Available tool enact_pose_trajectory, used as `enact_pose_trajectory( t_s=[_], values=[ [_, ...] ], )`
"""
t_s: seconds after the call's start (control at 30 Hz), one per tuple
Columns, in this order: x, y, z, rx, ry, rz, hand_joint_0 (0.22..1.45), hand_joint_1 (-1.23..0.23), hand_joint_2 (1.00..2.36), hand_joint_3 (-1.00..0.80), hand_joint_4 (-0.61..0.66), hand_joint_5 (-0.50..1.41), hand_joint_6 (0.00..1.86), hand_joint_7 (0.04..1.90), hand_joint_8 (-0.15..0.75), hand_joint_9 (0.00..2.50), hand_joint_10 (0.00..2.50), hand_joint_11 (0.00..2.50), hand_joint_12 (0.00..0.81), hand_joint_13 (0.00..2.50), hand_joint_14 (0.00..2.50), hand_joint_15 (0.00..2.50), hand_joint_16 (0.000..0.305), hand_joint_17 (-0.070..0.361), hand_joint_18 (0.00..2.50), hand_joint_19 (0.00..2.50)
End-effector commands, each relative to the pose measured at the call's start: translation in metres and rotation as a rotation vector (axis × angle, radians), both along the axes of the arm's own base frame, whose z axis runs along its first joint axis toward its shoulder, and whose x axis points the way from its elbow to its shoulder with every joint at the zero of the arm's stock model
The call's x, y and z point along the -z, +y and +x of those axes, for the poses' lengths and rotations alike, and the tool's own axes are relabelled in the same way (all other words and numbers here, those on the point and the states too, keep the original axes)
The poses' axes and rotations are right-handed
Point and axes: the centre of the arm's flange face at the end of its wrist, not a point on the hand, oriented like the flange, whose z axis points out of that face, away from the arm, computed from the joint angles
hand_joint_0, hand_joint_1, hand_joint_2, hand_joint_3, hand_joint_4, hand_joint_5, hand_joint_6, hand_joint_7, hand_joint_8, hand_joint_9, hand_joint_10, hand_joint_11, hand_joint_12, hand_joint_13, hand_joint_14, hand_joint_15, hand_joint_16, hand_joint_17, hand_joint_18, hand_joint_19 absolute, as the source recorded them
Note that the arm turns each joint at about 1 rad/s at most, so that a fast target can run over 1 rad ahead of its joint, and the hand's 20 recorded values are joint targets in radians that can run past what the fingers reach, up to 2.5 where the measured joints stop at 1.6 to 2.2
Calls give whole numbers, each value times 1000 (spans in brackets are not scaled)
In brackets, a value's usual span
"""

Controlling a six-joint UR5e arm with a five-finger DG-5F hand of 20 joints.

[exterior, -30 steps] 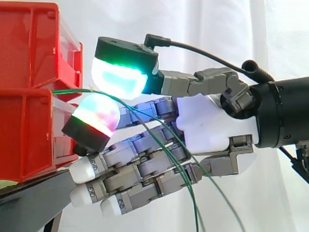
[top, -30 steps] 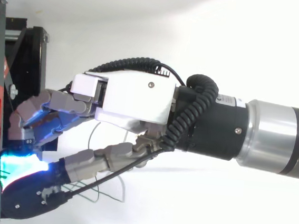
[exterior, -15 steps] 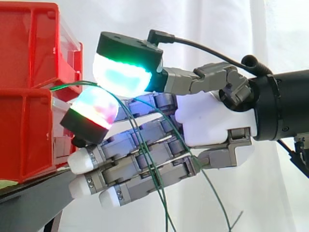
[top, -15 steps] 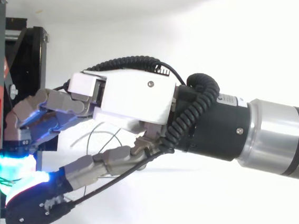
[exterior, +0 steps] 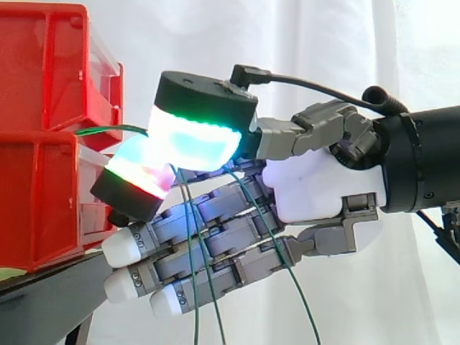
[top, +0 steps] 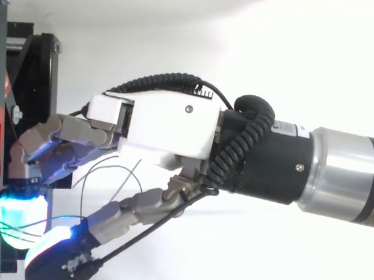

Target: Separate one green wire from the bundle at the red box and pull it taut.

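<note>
**Green strand pinched at the box, pull not yet made**

Green wire point(exterior: 108, 129) runs out from the top edge of the lower red box point(exterior: 39, 208) at the left of the side view. It crosses a short gap in a shallow arc and goes in between two glowing pads point(exterior: 194, 140) in the middle of the frame. The hand point(exterior: 316, 183) reaches in from the right. Its large cyan-green pad sits on top and a red-white pad point(exterior: 140, 172) presses up from below, so the strand appears to be nipped between them, though the exact contact is hidden behind the glow. The other fingers lie nearly straight underneath and hold nothing.

The rest of the bundle point(exterior: 195, 302) hangs loose. Several green strands drop across the lower fingers and leave the bottom of the frame, apart from the pinched one. In the top view, thin loops point(top: 108, 169) sag under the palm, to the right of the box.

The separating looks still under way. The tightening is left: the run from the box to the pads bows upward instead of lying straight, and the hand sits close to the box.
</note>
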Motion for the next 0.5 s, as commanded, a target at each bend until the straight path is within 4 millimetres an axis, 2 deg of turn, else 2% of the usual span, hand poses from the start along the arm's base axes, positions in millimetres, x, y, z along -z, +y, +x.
enact_pose_trajectory(
  t_s=[0.0,0.1,0.33,0.47],
  values=[
    [3,0,0,0,2,3,677,-914,1000,-500,107,-198,906,915,243,728,14,428,318,514,7,176,45,102,471,196],
    [1,0,-1,-1,0,5,595,-870,1000,-500,118,-195,904,918,250,739,15,438,320,516,7,179,46,103,468,201],
    [1,-1,-1,-2,3,3,599,-787,1000,-500,120,-193,895,920,251,751,15,427,323,523,7,194,46,103,464,213],
    [0,-1,0,-3,2,2,570,-688,1000,-500,126,-189,887,924,254,758,15,434,325,526,7,194,47,105,462,226]
  ],
)
